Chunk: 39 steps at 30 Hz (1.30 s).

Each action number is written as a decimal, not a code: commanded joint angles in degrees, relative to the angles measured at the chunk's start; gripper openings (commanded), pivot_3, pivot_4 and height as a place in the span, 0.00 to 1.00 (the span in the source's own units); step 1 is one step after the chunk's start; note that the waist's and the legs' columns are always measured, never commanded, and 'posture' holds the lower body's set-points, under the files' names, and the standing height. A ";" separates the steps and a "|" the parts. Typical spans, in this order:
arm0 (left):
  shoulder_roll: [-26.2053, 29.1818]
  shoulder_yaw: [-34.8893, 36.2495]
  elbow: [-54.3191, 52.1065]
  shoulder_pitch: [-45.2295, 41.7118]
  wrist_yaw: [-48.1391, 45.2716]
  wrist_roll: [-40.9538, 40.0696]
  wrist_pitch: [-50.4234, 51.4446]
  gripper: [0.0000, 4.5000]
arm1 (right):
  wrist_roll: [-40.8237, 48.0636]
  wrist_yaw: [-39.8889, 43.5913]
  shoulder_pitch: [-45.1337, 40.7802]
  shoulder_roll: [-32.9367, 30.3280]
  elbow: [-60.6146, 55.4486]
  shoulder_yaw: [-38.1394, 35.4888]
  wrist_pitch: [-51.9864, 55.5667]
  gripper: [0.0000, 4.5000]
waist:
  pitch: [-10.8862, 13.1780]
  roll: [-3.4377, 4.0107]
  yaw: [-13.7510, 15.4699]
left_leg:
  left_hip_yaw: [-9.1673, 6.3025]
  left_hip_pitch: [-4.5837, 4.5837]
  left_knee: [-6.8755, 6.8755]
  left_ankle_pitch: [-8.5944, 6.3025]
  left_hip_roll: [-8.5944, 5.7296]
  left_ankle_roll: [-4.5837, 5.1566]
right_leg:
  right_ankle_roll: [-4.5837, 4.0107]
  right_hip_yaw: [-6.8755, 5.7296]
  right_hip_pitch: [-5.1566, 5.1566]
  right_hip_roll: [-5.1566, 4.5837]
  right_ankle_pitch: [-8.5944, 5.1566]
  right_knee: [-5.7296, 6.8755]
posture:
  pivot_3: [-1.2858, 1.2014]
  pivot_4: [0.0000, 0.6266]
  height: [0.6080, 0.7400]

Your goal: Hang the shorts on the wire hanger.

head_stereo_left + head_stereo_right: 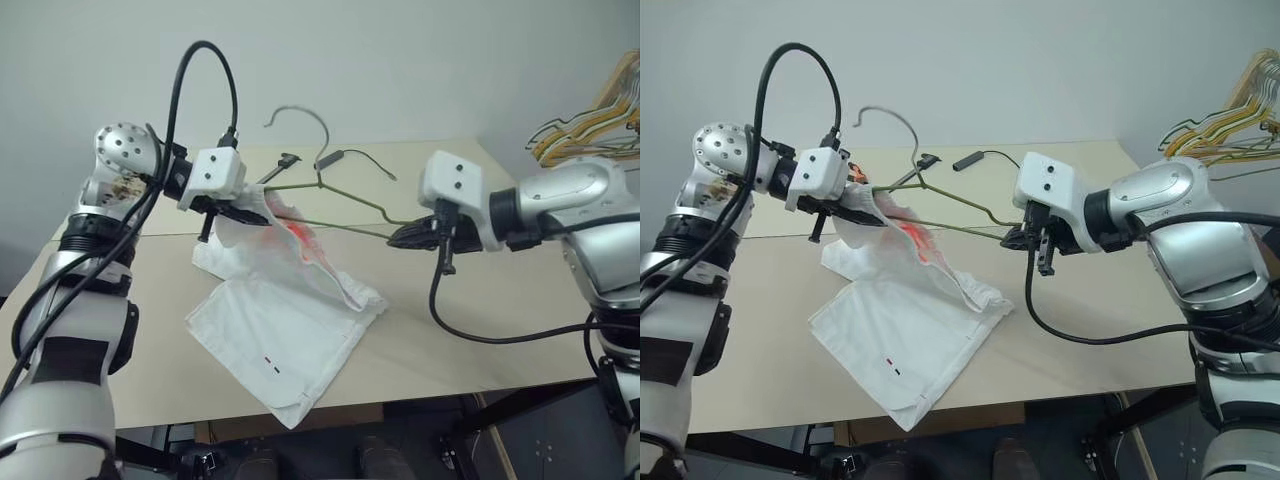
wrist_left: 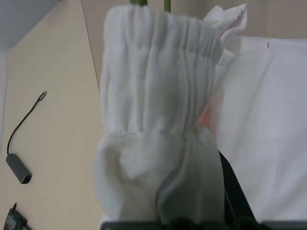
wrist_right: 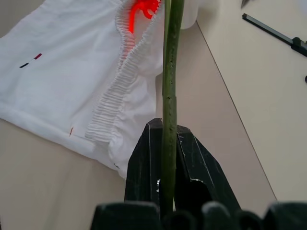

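Holding the wire hanger (image 1: pixel 345 205) above the surface (image 1: pixel 480 330), the right gripper (image 1: pixel 400 236) pinches 1 end of its green wire. The left gripper (image 1: pixel 245 212) is clamped on the shorts' (image 1: pixel 275 335) bunched waistband at the hanger's other end, the legs trailing toward the surface's near edge.

White shorts (image 1: pixel 280 335) with red waist print trail from raised waistband to table. Grey-green wire hanger (image 1: pixel 345 200) is held aloft, one end inside the waistband.

White shorts, olive-green wire hanger, beige table.
Shorts (image 1: pixel 290 330) are marked by a red-pink print near the waistband and a tiny dark-and-red tag; wire hanger (image 1: pixel 350 200) is grey-green; table (image 1: pixel 480 330) is plain beige; gripper fingers (image 3: pixel 192 163) are black.
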 commanded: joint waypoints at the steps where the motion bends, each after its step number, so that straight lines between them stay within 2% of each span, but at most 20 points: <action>1: 2.28 1.95 -4.59 2.17 -0.20 -5.33 3.89 0.01 | 1.01 -1.10 2.74 -0.57 -2.77 -2.32 -4.34 0.23 | 0.00 0.00 -0.11 | 0.00 0.00 -0.01 0.00 0.00 0.00 | 0.00 0.02 -0.01 0.00 0.00 0.01 | 0.47 0.00 1.00; 4: 4.15 2.64 -7.80 4.94 -0.20 -6.33 6.55 0.01 | 0.96 -4.48 7.32 -1.06 -2.60 -7.01 -5.46 0.45 | 0.00 0.00 -0.13 | -0.01 -0.01 0.04 0.00 0.01 0.00 | 0.00 0.01 -0.03 0.00 0.00 0.05 | 0.48 0.00 1.00; 7: 5.42 4.27 -10.07 7.51 -0.20 -6.81 8.64 0.01 | 2.29 -9.16 14.04 0.82 -0.44 -16.94 -8.88 0.68 | 0.00 -0.01 0.08 | -0.01 -0.03 0.06 0.00 0.00 0.00 | 0.00 0.01 -0.01 0.00 0.00 0.03 | 0.48 0.00 1.00; 10: 5.65 6.34 -12.16 9.19 -0.07 -6.67 10.63 0.01 | 2.79 -10.01 21.74 0.63 -0.01 -22.70 -14.17 0.92 | -0.01 -0.01 0.48 | -0.02 0.00 0.05 -0.01 -0.02 0.01 | 0.01 0.00 0.05 0.00 0.00 0.01 | 0.48 0.00 1.00; 11: 5.48 7.10 -12.69 9.71 0.39 -6.59 11.35 0.01 | 2.01 -9.04 26.93 -0.27 -0.96 -23.27 -16.68 0.99 | -0.01 -0.02 0.63 | -0.03 0.01 0.06 0.00 -0.01 0.01 | 0.01 -0.02 0.07 0.00 0.00 0.02 | 0.48 0.00 1.00; 14: 4.81 8.73 -13.89 10.89 1.40 -6.37 12.97 0.01 | -2.03 -9.81 38.75 -0.12 -4.54 -20.41 -25.31 1.00 | -0.08 -0.13 0.80 | -0.08 0.04 0.05 -0.01 -0.01 0.01 | 0.01 -0.07 0.15 0.00 -0.01 -0.02 | 0.48 0.00 1.00; 16: 4.34 9.27 -14.52 11.37 1.65 -6.01 13.61 0.01 | -4.83 -12.88 40.81 1.74 -6.18 -15.49 -27.12 1.00 | -0.08 -0.12 0.22 | -0.02 0.06 0.13 -0.01 -0.03 0.01 | 0.02 0.03 0.13 0.00 -0.01 0.05 | 0.48 0.00 1.00; 19: 3.72 9.64 -15.03 11.77 1.94 -5.41 14.01 0.01 | -9.18 -16.55 40.80 5.53 -6.37 -8.08 -29.69 1.00 | -0.08 -0.13 -1.10 | 0.03 0.17 0.22 -0.01 -0.01 0.01 | 0.05 0.16 0.19 0.03 0.03 0.13 | 0.48 0.00 1.00; 21: 3.35 9.81 -15.28 11.80 2.03 -5.24 14.35 0.01 | -14.00 -21.21 38.81 10.22 -3.64 -2.34 -31.61 1.00 | -0.09 -0.13 -1.57 | 0.00 0.24 0.22 0.00 0.02 0.00 | 0.05 0.17 0.23 0.09 0.06 0.15 | 0.48 0.00 1.00; 26: 2.76 10.02 -15.15 11.59 1.95 -4.67 14.61 0.01 | -18.26 -27.39 32.91 19.96 3.87 3.96 -34.19 1.00 | -0.09 -0.13 -2.40 | -0.04 0.28 0.27 0.03 0.08 -0.05 | -0.02 0.24 0.25 0.21 0.13 0.19 | 0.48 0.00 1.00; 29: 2.50 10.10 -15.01 11.49 1.90 -4.33 14.59 0.01 | -19.59 -29.56 30.14 23.30 9.52 5.09 -36.39 0.86 | -0.09 -0.13 -2.66 | -0.07 0.21 0.27 0.03 0.08 -0.04 | -0.01 0.24 0.23 0.20 0.15 0.15 | 0.48 0.00 1.00; 34: 2.63 10.52 -14.86 11.72 2.10 -3.87 14.26 0.01 | -16.01 -27.84 30.28 24.37 12.66 3.29 -39.16 0.46 | -0.10 -0.15 -2.66 | -0.12 0.10 0.26 0.01 0.08 -0.01 | 0.01 0.19 0.19 0.20 0.13 0.06 | 0.48 0.00 1.00; 39: 3.28 11.12 -15.34 12.94 1.97 -3.54 13.89 0.01 | -9.04 -25.53 30.03 24.96 13.05 -1.14 -37.07 0.06 | -0.10 -0.15 -2.77 | -0.14 0.09 0.25 -0.01 0.09 0.02 | 0.02 0.19 0.19 0.20 0.13 0.05 | 0.48 0.00 1.00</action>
